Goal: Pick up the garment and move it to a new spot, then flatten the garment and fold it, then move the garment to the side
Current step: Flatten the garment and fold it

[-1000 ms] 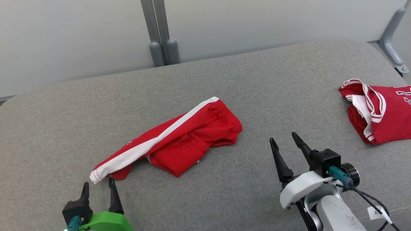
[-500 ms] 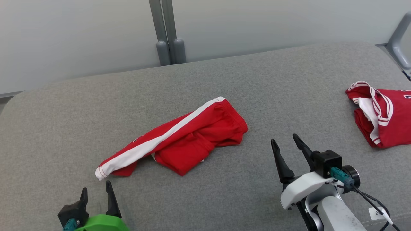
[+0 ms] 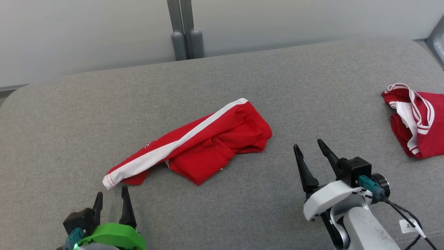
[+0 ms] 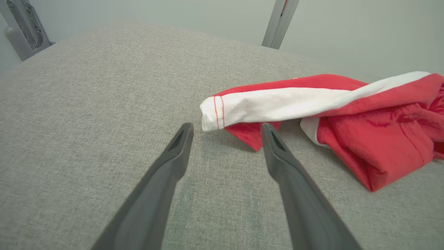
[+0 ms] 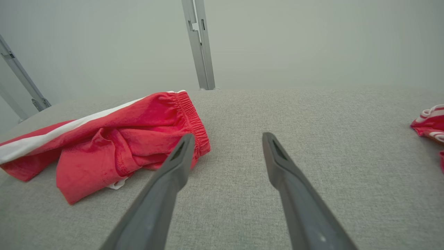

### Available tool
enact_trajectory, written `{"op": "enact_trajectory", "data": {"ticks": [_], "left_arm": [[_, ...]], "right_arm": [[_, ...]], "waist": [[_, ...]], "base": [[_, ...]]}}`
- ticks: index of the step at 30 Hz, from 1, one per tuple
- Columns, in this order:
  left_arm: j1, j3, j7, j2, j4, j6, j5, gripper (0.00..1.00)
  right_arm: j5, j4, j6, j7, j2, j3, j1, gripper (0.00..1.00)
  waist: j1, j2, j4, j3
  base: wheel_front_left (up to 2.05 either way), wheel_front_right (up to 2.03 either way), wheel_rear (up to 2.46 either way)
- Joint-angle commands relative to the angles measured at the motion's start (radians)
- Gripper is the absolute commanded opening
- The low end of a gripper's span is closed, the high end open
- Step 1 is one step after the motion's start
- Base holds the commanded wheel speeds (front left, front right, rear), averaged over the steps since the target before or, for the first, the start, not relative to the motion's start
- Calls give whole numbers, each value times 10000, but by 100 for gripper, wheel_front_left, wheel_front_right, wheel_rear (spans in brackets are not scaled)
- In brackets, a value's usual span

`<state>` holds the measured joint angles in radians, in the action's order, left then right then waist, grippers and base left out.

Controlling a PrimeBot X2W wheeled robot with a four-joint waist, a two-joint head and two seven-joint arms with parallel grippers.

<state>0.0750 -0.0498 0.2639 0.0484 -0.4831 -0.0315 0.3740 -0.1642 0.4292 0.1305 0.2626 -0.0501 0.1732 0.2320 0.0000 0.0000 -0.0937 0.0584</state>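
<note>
The garment (image 3: pixel 208 146) is a pair of red shorts with a white side stripe, lying crumpled across the middle of the grey padded surface (image 3: pixel 69 114). My left gripper (image 3: pixel 112 191) is open just in front of the white hem end. In the left wrist view the garment (image 4: pixel 312 100) has its hem right past the left gripper (image 4: pixel 226 126), untouched. My right gripper (image 3: pixel 307 144) is open and empty, to the right of the waistband. In the right wrist view the garment (image 5: pixel 121 139) lies left of the right gripper (image 5: pixel 228 136).
A second red and white garment (image 3: pixel 419 121) lies bunched at the surface's right edge, also in the right wrist view (image 5: pixel 430 123). Two grey posts (image 3: pixel 185 31) stand behind the far edge against a pale wall. Bare grey padding surrounds the shorts.
The head camera has shifted, sliding the whole picture a little to the right. My left gripper has barely moved. The right gripper has hardly moved. Both stay open.
</note>
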Motion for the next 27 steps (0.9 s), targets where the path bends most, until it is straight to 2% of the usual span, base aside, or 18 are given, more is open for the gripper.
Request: {"op": "enact_trajectory", "data": {"ticks": [1, 7, 18, 19, 20, 21, 22, 27], "left_arm": [[326, 71, -1, 48, -75, 106, 144, 100], [742, 321, -1, 47, -363, 179, 409, 100], [1093, 529, -1, 47, -559, 467, 166, 100], [1117, 527, -1, 47, -569, 488, 194, 76], [1132, 531, -1, 47, -579, 509, 218, 49], [1144, 511, -1, 47, -595, 560, 187, 33], [1148, 515, -1, 47, -608, 581, 170, 0], [1261, 601, -3, 47, -426, 610, 129, 0]], "right_arm": [[28, -64, 2, 28, -20, -3, 180, 100], [69, -160, 2, 28, -18, -42, 386, 100], [28, -211, 2, 28, -18, -29, 575, 100], [25, -211, 2, 28, -17, -29, 584, 100], [32, -212, 2, 28, -18, -33, 593, 100], [30, -210, 2, 28, -18, -41, 599, 100], [37, -213, 2, 28, -18, -54, 604, 100], [49, -174, 2, 28, -18, -181, 760, 100]], "waist": [[0, 0, -42, 332], [0, 0, -57, 694], [0, 0, -105, 922], [0, 0, -115, 944], [0, 0, -124, 961], [0, 0, -134, 979], [0, 0, -139, 992], [0, 0, -111, 1112]], "base": [[0, 0, 0], [0, 0, 0], [0, 0, 0], [0, 0, 0], [0, 0, 0], [0, 0, 0], [0, 0, 0], [0, 0, 0]]}}
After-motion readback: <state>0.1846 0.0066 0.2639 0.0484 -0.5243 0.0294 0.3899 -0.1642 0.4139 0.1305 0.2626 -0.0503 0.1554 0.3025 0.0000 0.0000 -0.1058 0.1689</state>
